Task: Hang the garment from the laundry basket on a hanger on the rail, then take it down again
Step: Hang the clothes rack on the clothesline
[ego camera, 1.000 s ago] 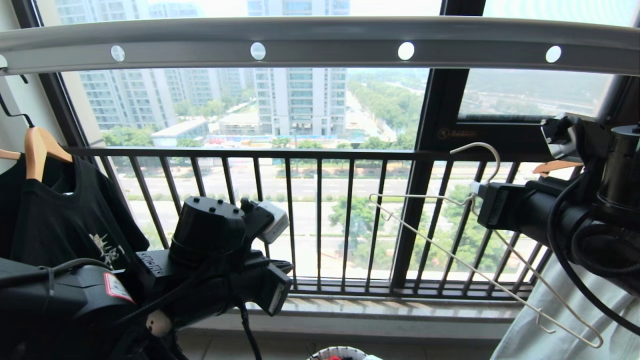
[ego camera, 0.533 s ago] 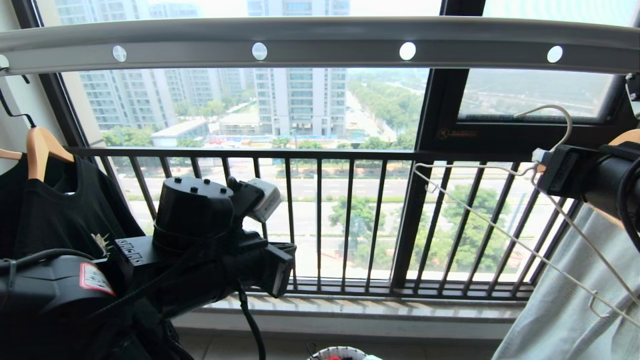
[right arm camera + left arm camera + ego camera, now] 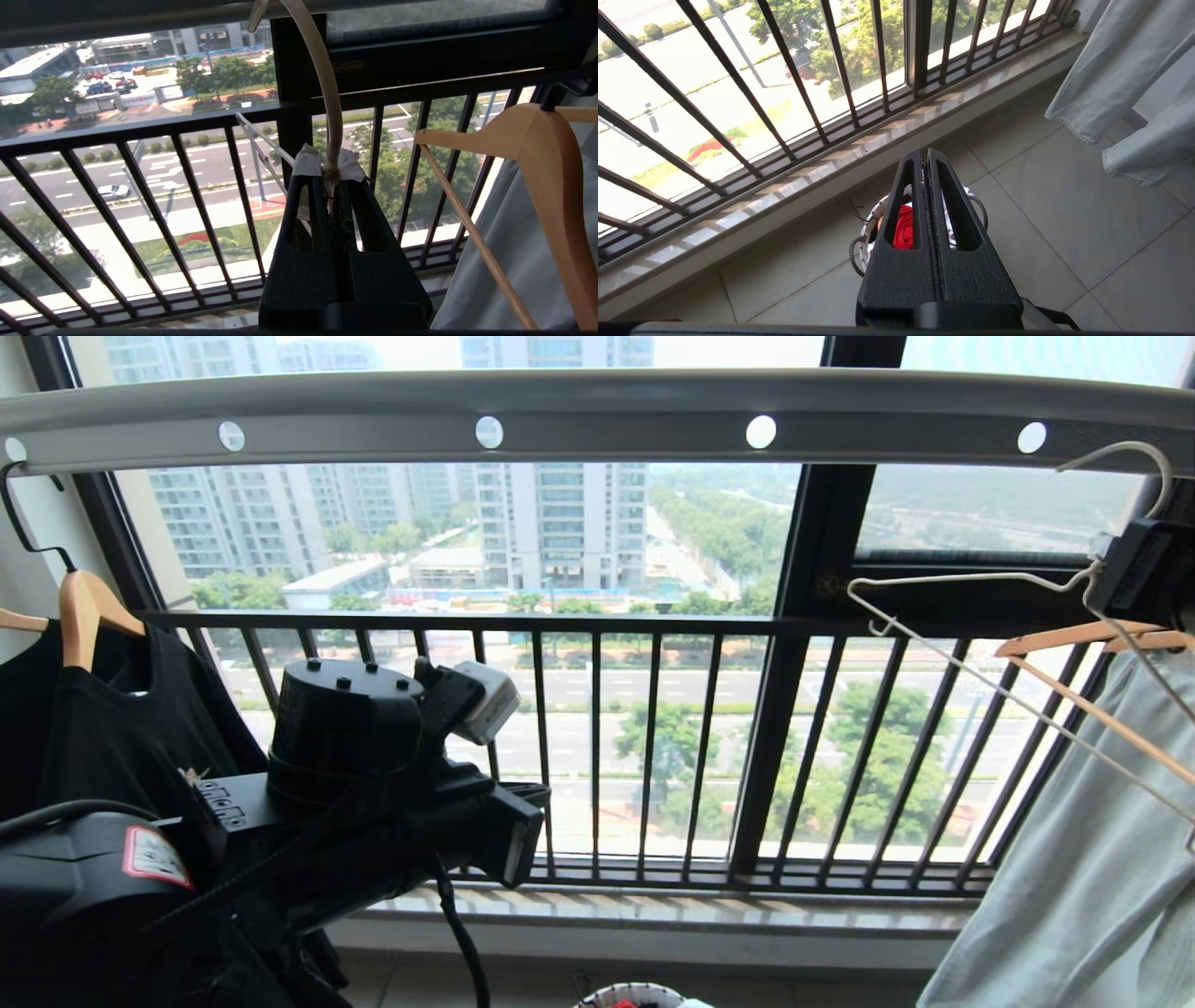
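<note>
One step only in hand: my right fingers (image 3: 330, 179) pinch bare hanger (image 3: 971, 644) at neck, hook near rail (image 3: 597, 415). Left fingers (image 3: 927, 161) pressed together, empty. Garment (image 3: 904, 227) lies in laundry basket (image 3: 865, 231); only putting hanger back on rail remains.

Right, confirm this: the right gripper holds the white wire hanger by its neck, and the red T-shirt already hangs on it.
Not quite. The right gripper does hold the white wire hanger by its neck, but it is bare; the left wrist view shows the red T-shirt in the laundry basket.
</note>
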